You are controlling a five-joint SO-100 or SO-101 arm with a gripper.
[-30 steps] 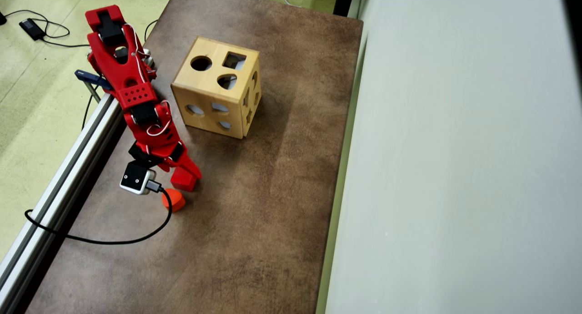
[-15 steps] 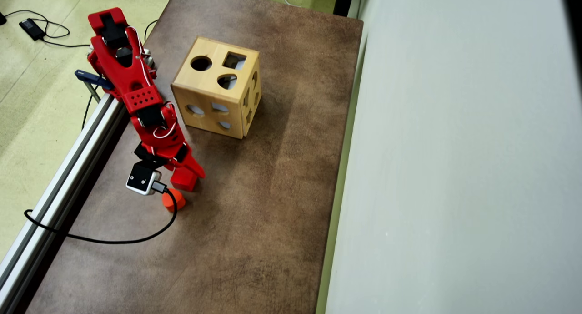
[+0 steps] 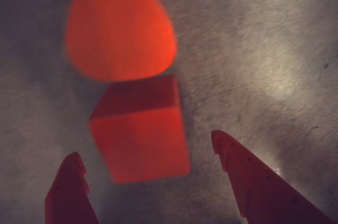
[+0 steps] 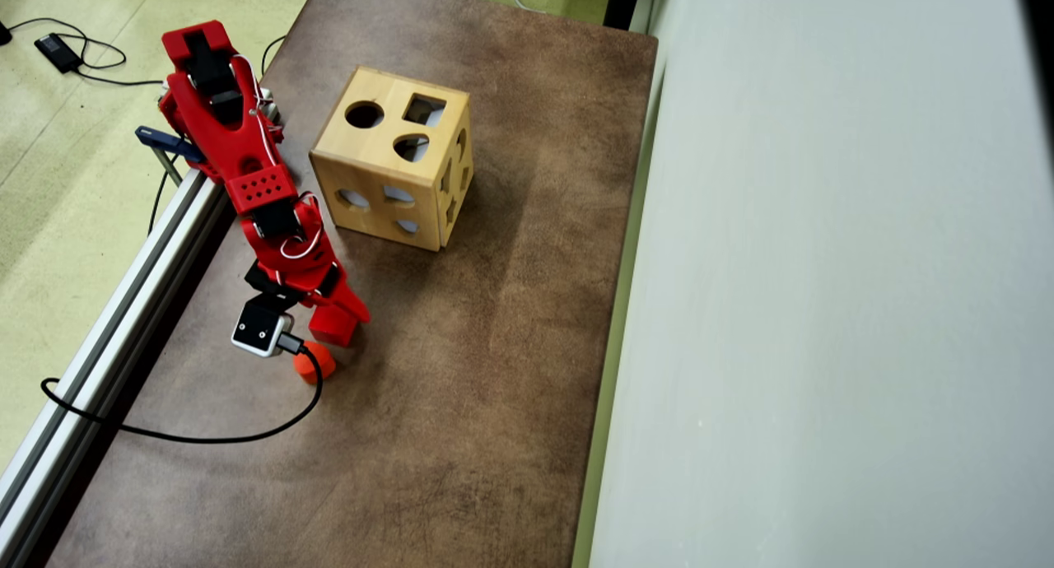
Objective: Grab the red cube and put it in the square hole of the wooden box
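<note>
Where blocks lie: one red cube [image 3: 138, 129], one rounded triangle.

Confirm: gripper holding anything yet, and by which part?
Nothing held. The gripper is open, fingers either side of the red cube, which sits on the table, untouched.

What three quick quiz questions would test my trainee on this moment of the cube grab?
1. True or false: in the wrist view the gripper has shut on the cube.
2. In the wrist view, what lies just beyond the cube? A) the box B) the rounded triangle block C) a cable
3. Fill in: on top of the box in the overhead view, the square hole is to the ____ of the round hole.

Key:
1. False: the fingers stand open on either side of the cube, with gaps showing.
2. B, the rounded triangle block.
3. right
</note>
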